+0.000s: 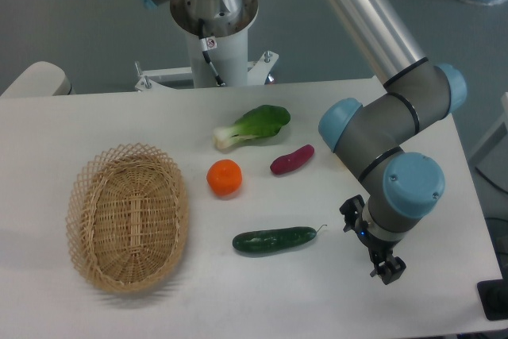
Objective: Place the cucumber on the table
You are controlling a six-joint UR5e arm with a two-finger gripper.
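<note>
The dark green cucumber lies flat on the white table, near the front, with its long axis running left to right. My gripper hangs to the right of the cucumber, a short gap away from its right end. Its two black fingers stand apart. The gripper is open and holds nothing.
A woven wicker basket with nothing in it stands at the left. An orange, a bok choy and a purple-red oblong vegetable lie behind the cucumber. The robot's base stands at the back edge.
</note>
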